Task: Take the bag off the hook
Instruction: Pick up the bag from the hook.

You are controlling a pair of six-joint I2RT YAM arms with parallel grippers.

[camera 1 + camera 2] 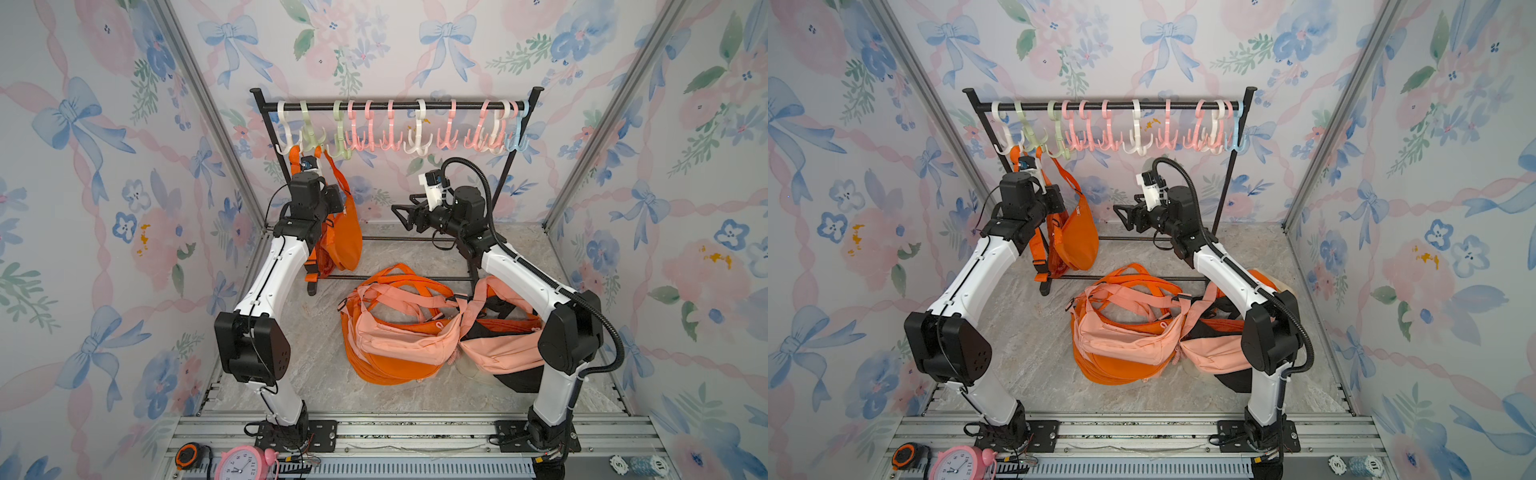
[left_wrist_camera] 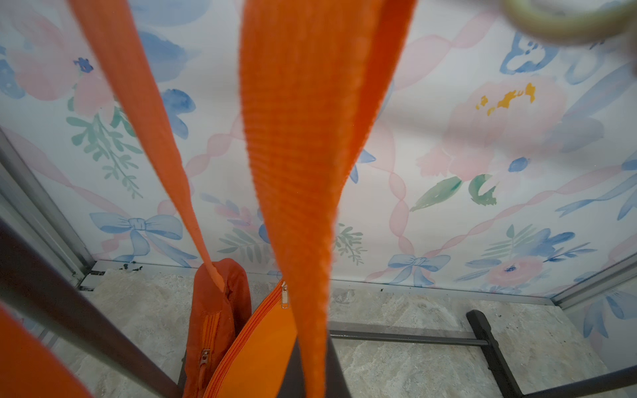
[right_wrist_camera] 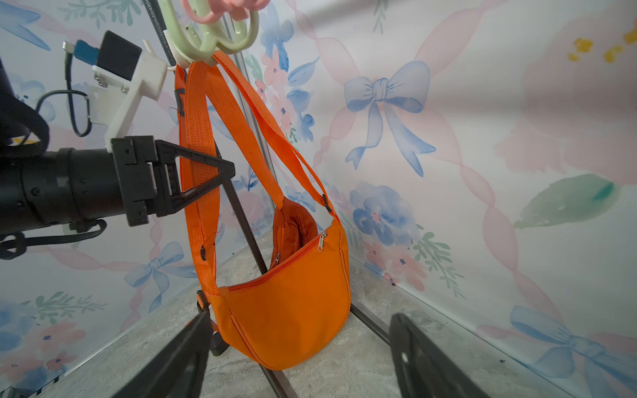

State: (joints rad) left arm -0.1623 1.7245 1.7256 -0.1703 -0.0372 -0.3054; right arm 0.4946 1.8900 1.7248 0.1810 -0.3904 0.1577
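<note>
One black rack (image 1: 395, 107) stands behind both pincers. Below the right pincer (image 1: 402, 217), whose fingers stand apart and hold nothing, lies one pile (image 1: 399, 332) of orange and peach bags, too tangled to count. Two bags hang below the left pincer (image 3: 220, 172): the orange bag (image 3: 286, 310) and a darker bag (image 3: 293, 224) behind it. This pincer is clamped on the orange bag's strap (image 3: 196, 113), which is looped over a green hook (image 3: 210, 48) just above. The rack carries twelve hooks (image 1: 390, 124): six pink, three white, two green, one blue. One pink clock (image 1: 241, 465) shows numerals, and the chips (image 1: 618, 464) read 5 and 10.
</note>
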